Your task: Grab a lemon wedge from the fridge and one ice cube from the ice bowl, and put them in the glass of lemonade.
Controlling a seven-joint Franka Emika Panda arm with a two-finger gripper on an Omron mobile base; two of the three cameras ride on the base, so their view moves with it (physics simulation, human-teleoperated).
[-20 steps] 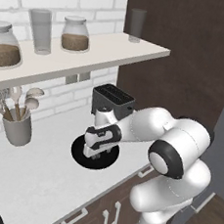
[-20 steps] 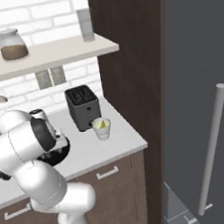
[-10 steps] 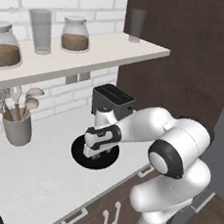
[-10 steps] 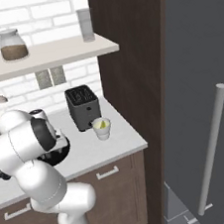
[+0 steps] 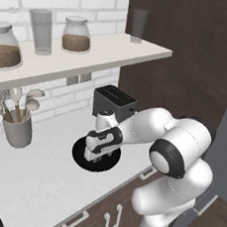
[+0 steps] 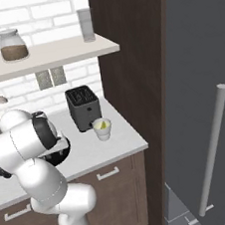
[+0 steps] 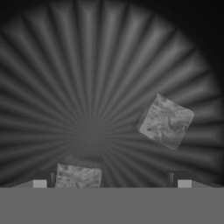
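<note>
The gripper (image 7: 112, 183) stands wide and empty, low inside the ice bowl (image 5: 82, 156). 1 ice cube (image 7: 165, 121) lies clear ahead to the right; another ice cube (image 7: 78, 177) sits just inside the left fingertip (image 7: 40, 183). The glass of lemonade (image 6: 102, 129) stands beside the toaster (image 6: 83, 107), near the counter's front edge (image 6: 110, 160).

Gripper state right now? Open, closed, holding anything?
Gripper: open, holding nothing, low inside the ice bowl; one ice cube lies between the fingertips, ungripped.
</note>
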